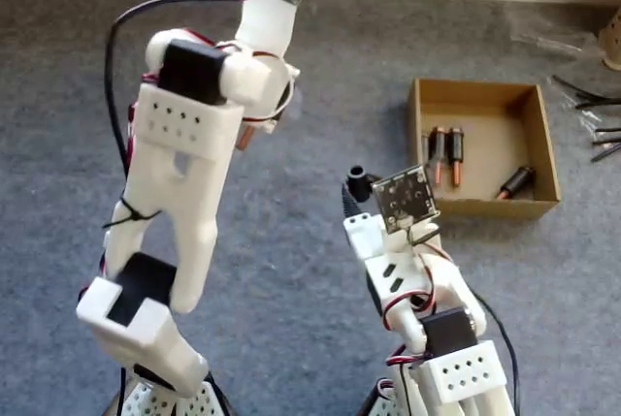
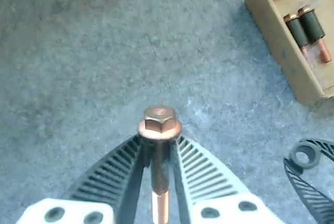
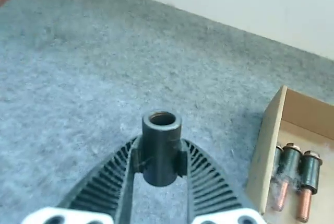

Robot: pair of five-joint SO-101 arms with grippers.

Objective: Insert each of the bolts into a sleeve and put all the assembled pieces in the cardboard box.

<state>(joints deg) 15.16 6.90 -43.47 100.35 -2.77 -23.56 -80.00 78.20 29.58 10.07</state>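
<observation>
The bolt is clamped in your left gripper, head out past the tips and shank running back between the jaws. The sleeve is pinched in the right gripper. The two hang well apart above the table. I'd line the shank's axis up with the bore before closing in, then feed slowly. The right wrist view shows the open bore. The high view gives the gap, plus the box with assembled pieces inside.
</observation>
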